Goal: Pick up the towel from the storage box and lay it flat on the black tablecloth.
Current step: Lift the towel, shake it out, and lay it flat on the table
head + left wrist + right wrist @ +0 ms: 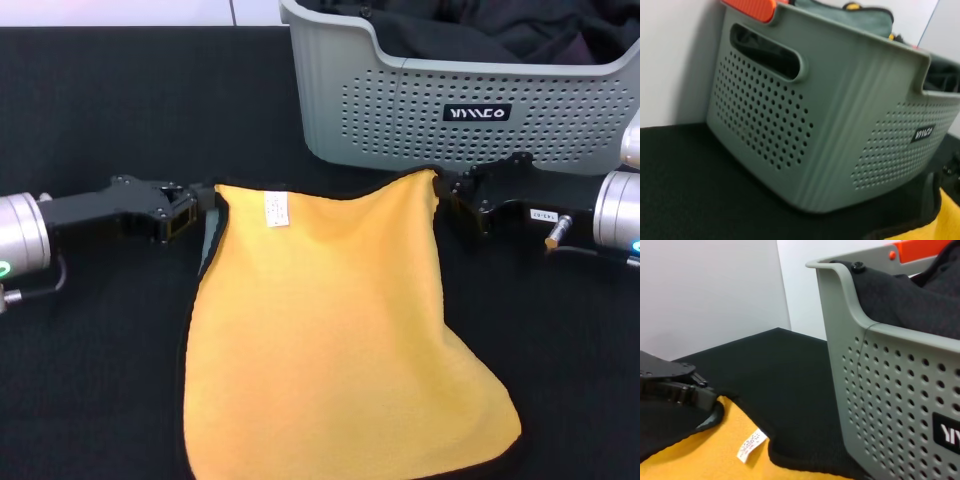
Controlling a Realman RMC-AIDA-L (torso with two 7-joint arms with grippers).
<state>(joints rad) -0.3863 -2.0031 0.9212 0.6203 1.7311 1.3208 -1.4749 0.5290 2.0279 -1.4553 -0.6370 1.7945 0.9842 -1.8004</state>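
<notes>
Towel (330, 330) out of storage box (400, 110), spread on black tablecloth (100, 350). My left gripper (205, 210) and right gripper (448, 200) clamp its far corners; release left.

Two robot arms reach inward from opposite sides, both held low and roughly level. The left claw (185, 212) is closed, pinching the towel (330, 330) at its upper left corner. The right claw (455, 200) is likewise closed on the towel's upper right corner. Silver wrists sit at each outer edge.
</notes>
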